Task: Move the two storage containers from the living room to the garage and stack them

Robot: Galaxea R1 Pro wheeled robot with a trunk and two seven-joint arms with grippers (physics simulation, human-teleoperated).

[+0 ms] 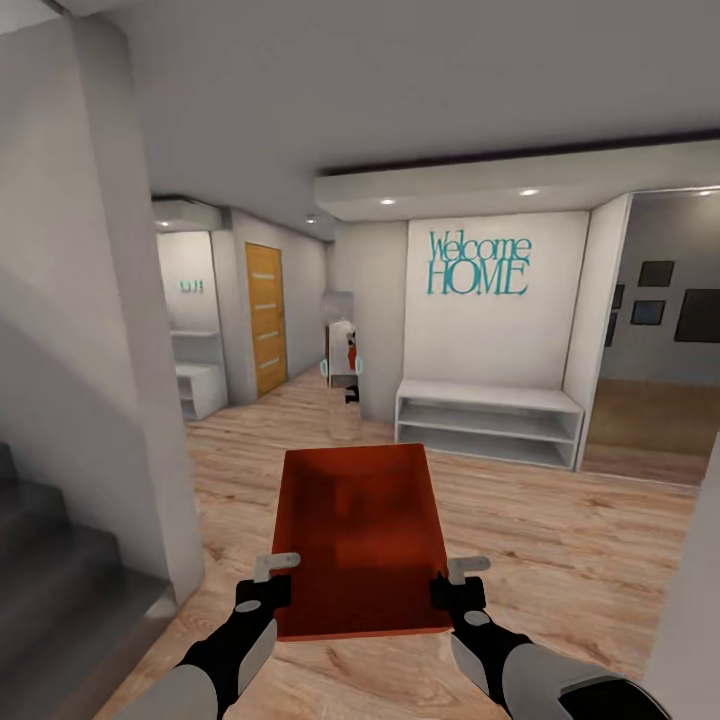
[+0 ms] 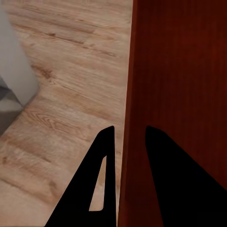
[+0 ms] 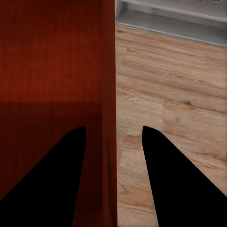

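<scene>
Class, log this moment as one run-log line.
place: hallway, wood floor | left gripper, right gripper: each straddling a side wall of storage container | carrying

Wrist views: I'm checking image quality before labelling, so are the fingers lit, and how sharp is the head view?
Left wrist view: fingers are flat black silhouettes beside the storage container wall. Right wrist view: the same, no surface detail. Head view: evenly lit, wall lettering legible, ceiling spotlights slightly blown out.

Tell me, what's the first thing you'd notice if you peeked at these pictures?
The orange-red storage container jumps out first, carried low in front of the robot, with the left gripper and right gripper each straddling a side wall. Next come the big teal "Welcome HOME" letters on the white wall ahead, above a low white shelf on the wood-plank floor.
</scene>
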